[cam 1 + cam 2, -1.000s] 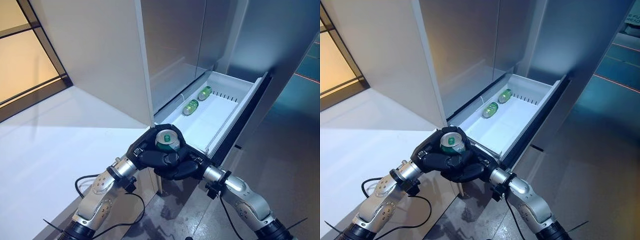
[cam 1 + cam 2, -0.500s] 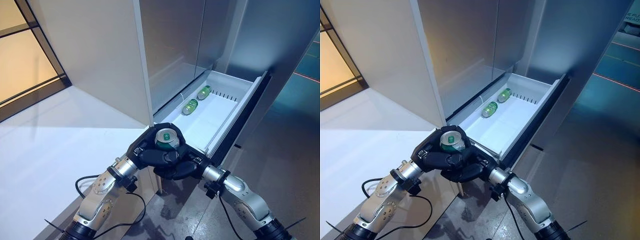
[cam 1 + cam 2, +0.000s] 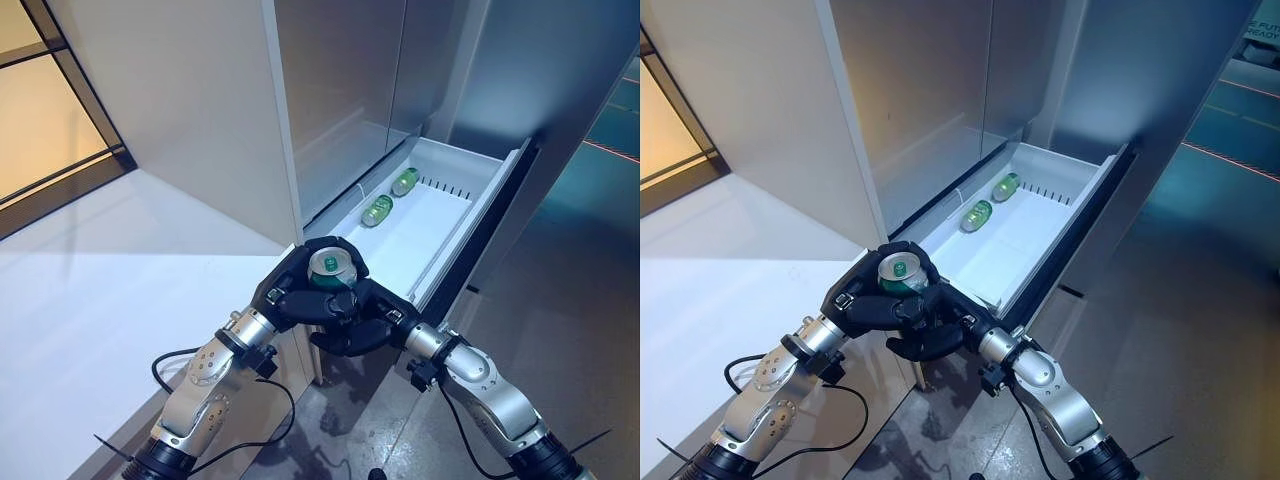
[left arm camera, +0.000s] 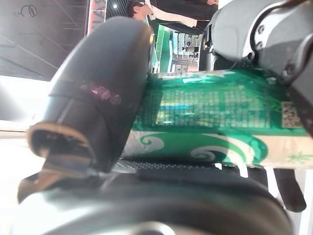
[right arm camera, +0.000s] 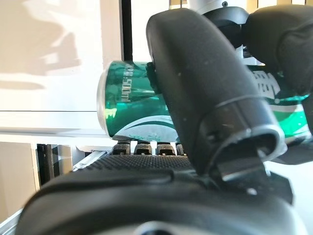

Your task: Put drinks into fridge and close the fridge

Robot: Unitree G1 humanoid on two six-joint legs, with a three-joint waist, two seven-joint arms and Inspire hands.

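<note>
A green drink can point(image 3: 333, 268) stands upright between my two hands, over the near left corner of the open white fridge drawer point(image 3: 466, 232). My left hand point(image 3: 296, 292) wraps it from the left, with its thumb point(image 4: 98, 93) lying along the can point(image 4: 210, 103). My right hand point(image 3: 356, 328) cups it from below and the right. Its thumb point(image 5: 205, 88) crosses the can point(image 5: 128, 105). Two more green cans point(image 3: 378, 210) point(image 3: 405, 182) lie on their sides along the drawer's far left wall.
A white counter point(image 3: 90, 300) spreads to the left beside a tall pale cabinet side point(image 3: 190, 110). The grey fridge front point(image 3: 345, 90) rises above the drawer. The drawer's dark front panel point(image 3: 490, 250) juts into grey floor point(image 3: 570, 330) on the right.
Both hands have lifted the can slightly and carried it a little towards the drawer. The right hand's fingers now sit lower under it. The view itself has shifted a little.
</note>
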